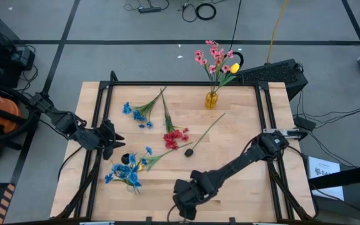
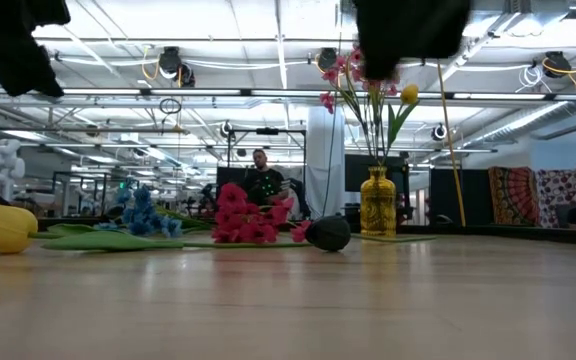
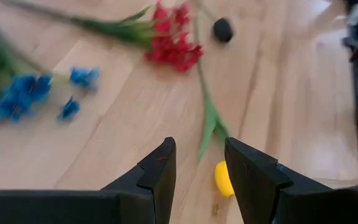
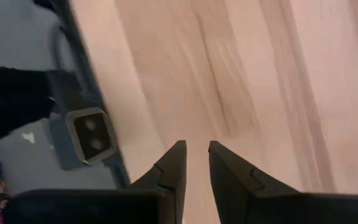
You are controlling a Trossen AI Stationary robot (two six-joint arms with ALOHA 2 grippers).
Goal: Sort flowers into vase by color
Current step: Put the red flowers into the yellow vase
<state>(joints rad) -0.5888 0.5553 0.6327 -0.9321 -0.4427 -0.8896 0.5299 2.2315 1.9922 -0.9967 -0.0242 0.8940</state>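
Behind table, low view alone shows person; left fingers spread, empty; right fingers seemingly nearly clenched, empty.

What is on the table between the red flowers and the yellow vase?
In the high view, only bare wood lies between the red flowers and the yellow vase; the dark bud's thin stem runs just beside that stretch.

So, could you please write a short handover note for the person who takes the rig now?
Left gripper: open, empty, over the yellow bud.
Right gripper: nearly closed, empty, over bare wood at the table's near edge.
Done: pink sprigs and a yellow bloom stand in the vase.
Left: one blue cluster, red cluster, dark head, yellow bud, all lying on the table.
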